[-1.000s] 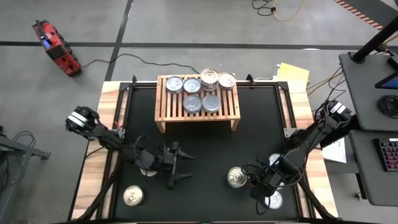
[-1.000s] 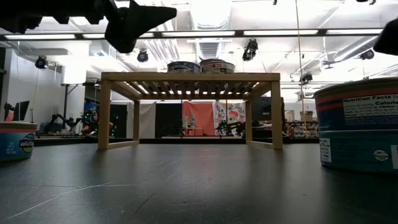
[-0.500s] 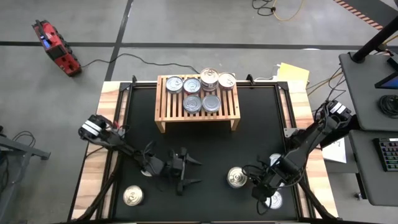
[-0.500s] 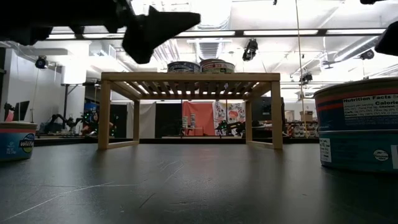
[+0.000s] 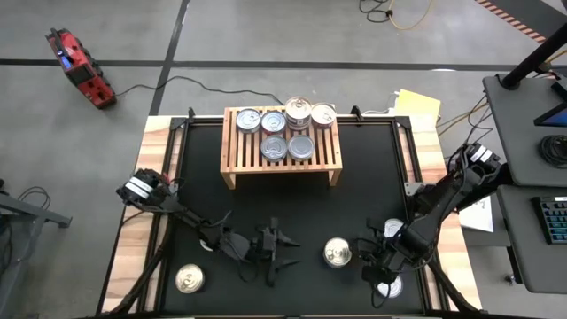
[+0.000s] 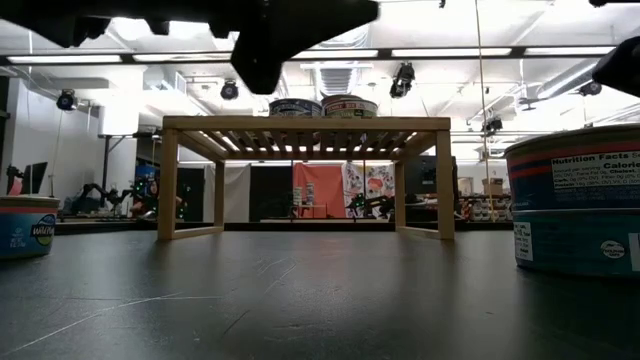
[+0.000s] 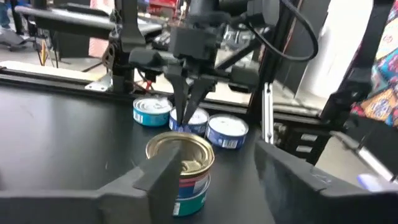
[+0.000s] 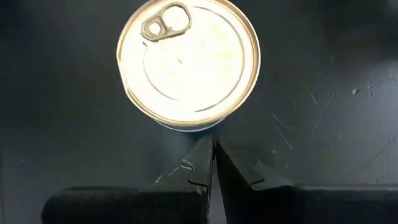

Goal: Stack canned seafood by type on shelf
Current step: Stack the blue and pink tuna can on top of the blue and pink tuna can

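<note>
The wooden shelf (image 5: 282, 155) stands at the table's far middle with several silver-lidded cans (image 5: 287, 129) on its slatted top. A stack of two gold-lidded cans (image 5: 337, 252) (image 7: 181, 169) stands on the black mat near the front. My left gripper (image 5: 288, 252) (image 7: 217, 158) is level and open just left of the stack, touching nothing. My right gripper (image 5: 372, 264) (image 8: 213, 146) is shut and points down, its tips beside the gold-lidded stack. Whether they touch that stack, I cannot tell.
Three flat blue-labelled cans (image 7: 227, 130) lie close together under my right gripper. One loose can (image 5: 189, 280) sits at the near left, and another (image 5: 210, 241) is half hidden under my left arm. The table frame's posts (image 5: 409, 142) stand along the mat's sides.
My left gripper has travelled toward the table's right edge and a little toward the near edge, closing on the gold-lidded stack while staying level. Its fingers now stand somewhat closer together, still open.
</note>
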Controlling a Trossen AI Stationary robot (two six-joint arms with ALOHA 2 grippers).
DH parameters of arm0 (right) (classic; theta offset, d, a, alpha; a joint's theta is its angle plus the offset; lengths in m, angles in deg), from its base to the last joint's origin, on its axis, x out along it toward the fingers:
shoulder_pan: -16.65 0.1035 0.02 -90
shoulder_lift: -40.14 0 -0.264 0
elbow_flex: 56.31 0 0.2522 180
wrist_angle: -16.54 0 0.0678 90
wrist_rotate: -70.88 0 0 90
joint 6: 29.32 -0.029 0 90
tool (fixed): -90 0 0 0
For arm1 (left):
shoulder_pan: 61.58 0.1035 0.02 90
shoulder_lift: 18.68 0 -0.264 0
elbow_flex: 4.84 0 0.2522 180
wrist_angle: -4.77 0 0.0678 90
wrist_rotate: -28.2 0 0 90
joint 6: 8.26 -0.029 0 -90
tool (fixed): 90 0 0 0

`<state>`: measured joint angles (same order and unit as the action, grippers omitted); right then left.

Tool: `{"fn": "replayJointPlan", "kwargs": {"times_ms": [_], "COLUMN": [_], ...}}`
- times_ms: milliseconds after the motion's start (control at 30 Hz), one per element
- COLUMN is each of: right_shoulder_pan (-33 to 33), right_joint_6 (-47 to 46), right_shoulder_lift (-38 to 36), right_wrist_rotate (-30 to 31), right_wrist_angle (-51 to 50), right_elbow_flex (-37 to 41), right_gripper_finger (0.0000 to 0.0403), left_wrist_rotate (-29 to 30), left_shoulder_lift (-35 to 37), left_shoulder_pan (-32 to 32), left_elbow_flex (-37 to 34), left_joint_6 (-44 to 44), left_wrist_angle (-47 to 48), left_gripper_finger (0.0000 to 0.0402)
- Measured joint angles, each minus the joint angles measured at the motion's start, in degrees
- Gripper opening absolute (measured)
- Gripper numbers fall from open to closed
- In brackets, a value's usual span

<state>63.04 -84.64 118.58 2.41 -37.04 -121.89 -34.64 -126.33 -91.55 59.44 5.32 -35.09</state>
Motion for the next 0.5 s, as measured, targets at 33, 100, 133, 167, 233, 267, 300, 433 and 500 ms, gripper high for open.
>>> {"fn": "replayJointPlan", "kwargs": {"times_ms": [33,100,133,167,233,267,300,433,500], "right_shoulder_pan": [0.30,0.87,1.08,1.28,1.78,1.97,2.08,3.00,3.27], "right_joint_6": [-0.53,-1.36,-1.67,-1.71,-1.72,-1.72,-1.72,-1.91,-1.84], "right_shoulder_lift": [0.00,0.00,0.00,0.00,0.00,0.00,0.00,0.00,0.00], "right_wrist_rotate": [0.61,1.45,1.67,1.87,2.52,2.56,2.62,4.46,6.13], "right_wrist_angle": [0.11,1.04,2.09,3.23,5.64,6.68,7.41,9.25,9.37], "right_elbow_flex": [0.39,1.40,2.03,2.67,3.84,4.25,4.56,5.12,5.12], "right_gripper_finger": [0.0012,0.0012,0.0012,0.0012,0.0012,0.0012,0.0012,0.0012,0.0012], "left_wrist_rotate": [0.40,0.76,0.79,0.84,0.87,0.87,0.90,0.90,0.90], "left_shoulder_lift": [-0.58,-2.25,-3.08,-3.83,-5.30,-5.71,-6.03,-6.37,-6.61], "left_shoulder_pan": [0.02,0.04,0.04,0.04,0.15,0.17,0.20,0.88,1.35], "left_elbow_flex": [1.01,3.42,4.57,5.43,7.14,7.54,7.84,7.93,7.93], "left_joint_6": [-0.05,-0.74,-1.28,-1.93,-2.96,-3.69,-4.17,-4.94,-5.02], "left_wrist_angle": [1.28,2.89,3.66,4.32,5.09,5.18,5.18,5.46,5.47], "left_gripper_finger": [0.0175,0.0152,0.0140,0.0128,0.0105,0.0093,0.0082,0.0038,0.0018]}}
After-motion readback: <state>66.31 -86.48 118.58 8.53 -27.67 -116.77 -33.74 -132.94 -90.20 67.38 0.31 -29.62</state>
